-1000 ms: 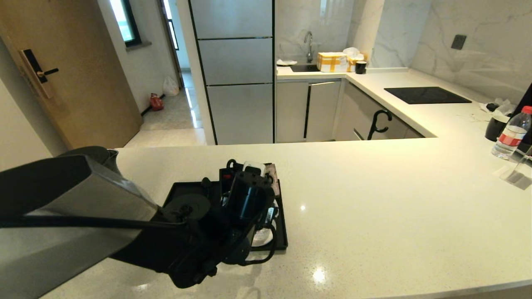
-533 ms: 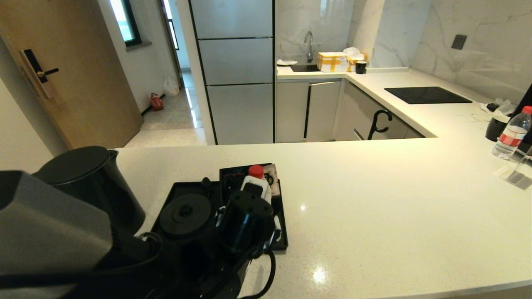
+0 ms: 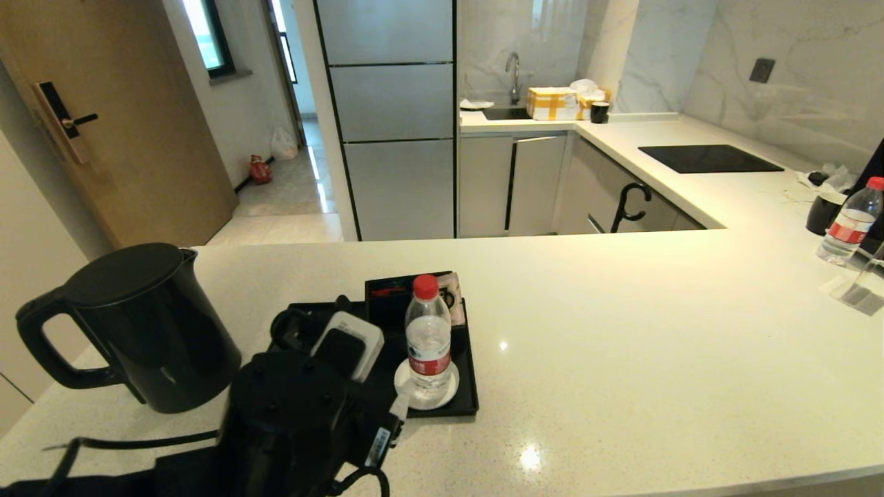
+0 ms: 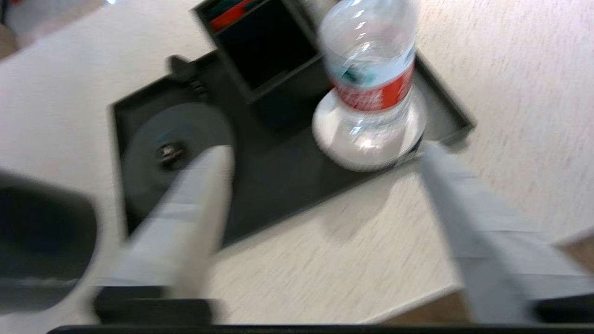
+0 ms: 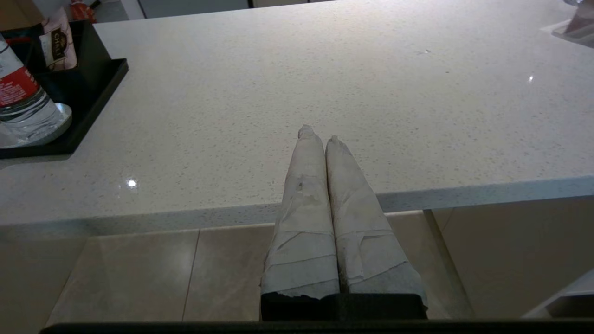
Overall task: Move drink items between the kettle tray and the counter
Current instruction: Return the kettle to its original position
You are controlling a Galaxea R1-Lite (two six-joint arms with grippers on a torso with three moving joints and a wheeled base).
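1. Pulled my left arm back off the shallow black rectangular tray since a second ago; the small clear red-capped water bottle, hidden then, shows upright on the white round coaster in the tray.
2. My left gripper hangs near the tray's front edge, fingers spread wide, holding nothing.
3. Tall matte black electric kettle stands on the off-white speckled stone counter, left of the tray.
4. Pinkish tea sachet sits in the divided black box.
5. My right gripper is parked at the counter's front edge, fingers pressed together, empty.
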